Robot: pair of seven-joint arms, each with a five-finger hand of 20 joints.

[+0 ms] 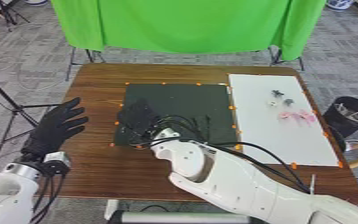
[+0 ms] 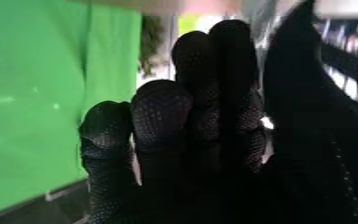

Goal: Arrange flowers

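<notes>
Where the mat (image 1: 180, 96) ends beside the right hand (image 1: 138, 116), brown table (image 1: 100, 110) continues.

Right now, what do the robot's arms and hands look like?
Left arm and right arm: white, rounded segments, loose black cables. Left hand and right hand: black fabric gloves; fine dotted texture and pale stitching on the right.

From the head, we look forward and down across the bench (image 1: 91, 172). At the right wrist, we look closely along the right robot hand (image 1: 138, 114); both views share the green cloth (image 1: 189, 25)
</notes>
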